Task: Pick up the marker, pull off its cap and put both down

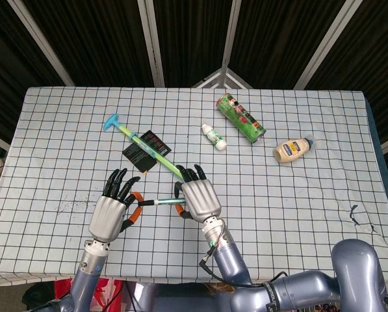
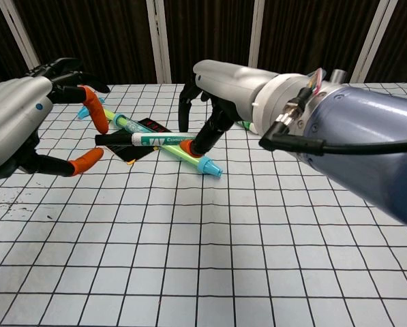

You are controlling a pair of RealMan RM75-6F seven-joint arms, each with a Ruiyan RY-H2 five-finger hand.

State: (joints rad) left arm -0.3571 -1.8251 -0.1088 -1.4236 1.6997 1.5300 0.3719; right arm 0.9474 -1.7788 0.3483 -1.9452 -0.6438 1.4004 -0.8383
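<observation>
My right hand [image 1: 199,200] [image 2: 223,88] pinches the marker [image 1: 158,202] [image 2: 155,139] by its white barrel and holds it level above the table, black cap [image 2: 112,139] pointing at my left hand. My left hand [image 1: 109,214] [image 2: 16,126] hovers at the cap end with its fingers spread. Its orange fingertips [image 2: 87,160] sit above and below the cap's tip without closing on it. The cap is on the marker.
Under the marker lie a green-and-teal stick-like tool [image 1: 142,140] [image 2: 196,161] and a black card [image 1: 145,151]. Farther back right are a small white bottle [image 1: 214,137], a green can [image 1: 240,117] and a mayonnaise bottle [image 1: 292,149]. A checked cloth [image 1: 297,208] covers the table.
</observation>
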